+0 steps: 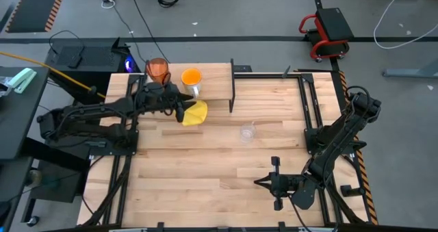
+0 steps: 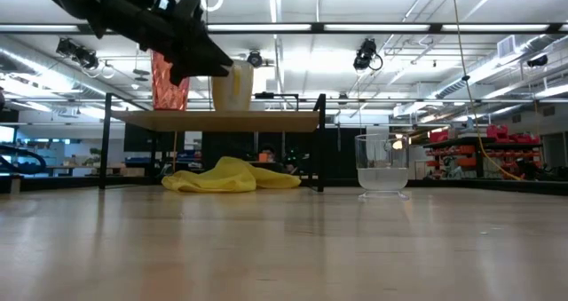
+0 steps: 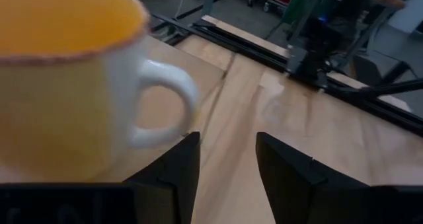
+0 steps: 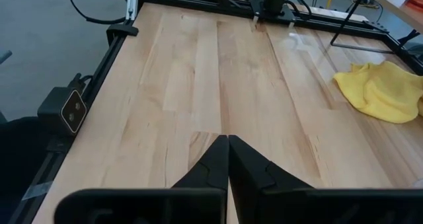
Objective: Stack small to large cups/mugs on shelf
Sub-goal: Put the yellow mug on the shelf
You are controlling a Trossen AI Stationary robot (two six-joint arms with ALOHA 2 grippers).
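1. Two of the three vessels stand on the shelf (image 1: 215, 88): the tall orange-red tumbler (image 1: 158, 70) and the orange mug (image 1: 191, 79) sit side by side near its 9 o'clock end, close together, neither inside the other; so nothing is nested yet, as far as the high view shows.
2. The small clear cup (image 1: 247, 132) is still down on the worktop (image 1: 205, 177), well apart from the shelf toward 5 o'clock from the mug; it stands upright and looks empty in the low view; I judge it is the piece left to bring up, and the stacking itself remains to be done.
3. The left hand (image 1: 179, 103) hovers just at the shelf's front edge, at 6 o'clock of the mug; its wrist view shows the fingers (image 3: 175, 174) apart with nothing between them, the mug's white handle just beside them.
4. The right hand (image 1: 263, 183) waits well above the worktop toward 5 o'clock, fingers pressed together and empty.
5. The tumbler is translucent, faceted and taller than the mug; the mug is pale outside, orange inside, with a speckled rim; the clear cup is squat and nearly invisible against the wood.
6. A yellow cloth (image 1: 195, 113) lies crumpled on the worktop just in front of the shelf, below the left hand.
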